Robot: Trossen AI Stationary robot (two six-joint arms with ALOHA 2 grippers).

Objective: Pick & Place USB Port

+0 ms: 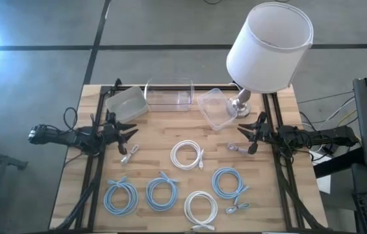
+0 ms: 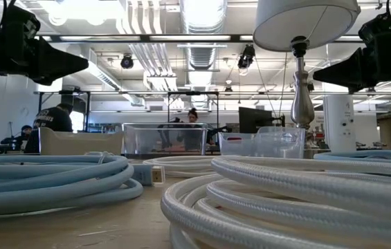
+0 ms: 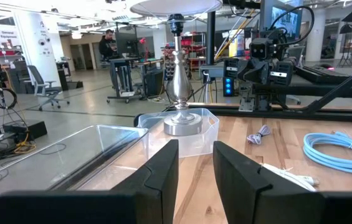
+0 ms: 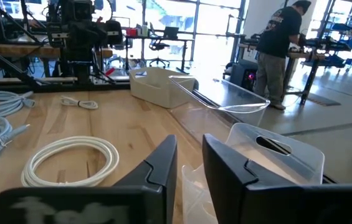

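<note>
Three small grey bundled USB cables lie flat on the wooden table: one [image 1: 129,154] just near-side of my left gripper [image 1: 133,130], one [image 1: 237,148] just near-side of my right gripper [image 1: 243,133], one [image 1: 236,208] by the near edge. Both grippers hover open above the table at its left and right sides, pointing toward each other and touching nothing. The left wrist view shows my left gripper [image 3: 195,155] open, with the right-hand cable [image 3: 258,134] ahead. The right wrist view shows my right gripper [image 4: 189,155] open, with the left-hand cable [image 4: 79,102] far off.
Two clear bins [image 1: 126,102] [image 1: 168,95] [image 1: 214,107] and a beige one stand along the far edge. A lamp [image 1: 241,104] with a big white shade stands at the far right. White coils [image 1: 188,155] [image 1: 201,206] and blue coils [image 1: 120,197] [image 1: 162,192] [image 1: 229,182] lie across the near half.
</note>
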